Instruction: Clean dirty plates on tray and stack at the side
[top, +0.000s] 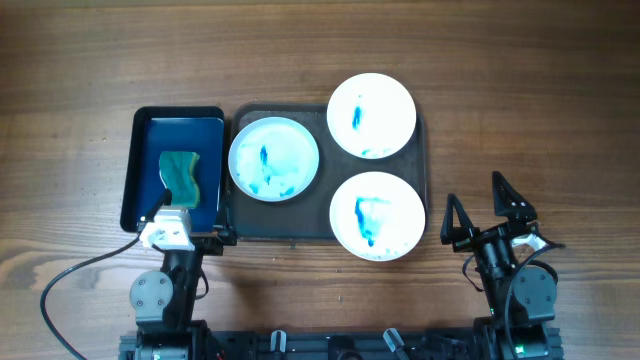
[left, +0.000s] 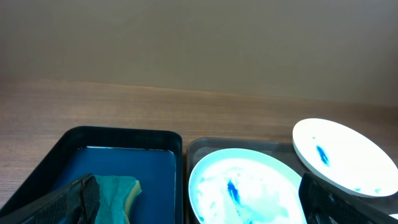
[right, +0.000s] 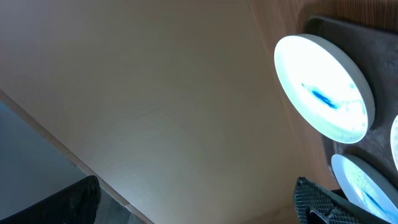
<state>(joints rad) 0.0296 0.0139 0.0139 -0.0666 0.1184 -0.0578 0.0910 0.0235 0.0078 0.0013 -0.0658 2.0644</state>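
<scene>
**A:** How's the left arm sitting?

**B:** Folded low at the near edge of the desk (top: 520, 60). The left gripper (top: 190, 222) is released, with its jaws spread wide across the seam between the small black tray (top: 178, 118) with the blue floor and the tray (top: 300, 222). 1 finger hangs over the teal sponge (top: 180, 175). It grasps nothing.

**A:** And the right?

**B:** The right gripper (top: 478, 205) is splayed in a V, empty, over bare wood just right of the tray, pointing toward the far side.

**A:** Where are the plates (top: 371, 115)?

**B:** All 3 are on the tray, each smeared blue. The left plate (top: 273, 158) is at the tray's left end. The far plate (top: 385, 90) overhangs the far rim, and the near plate (top: 377, 215) laps over the near rim. They sit close together; I can't tell whether any touch.

**A:** Anything hard to make out?

**B:** The left wrist camera shows only finger ends in its bottom corners, and 1 of them hides half the sponge. The right wrist view is tilted and mostly shows a pale blank surface. 3 plates sit at its right edge, 2 of them cut off.
</scene>
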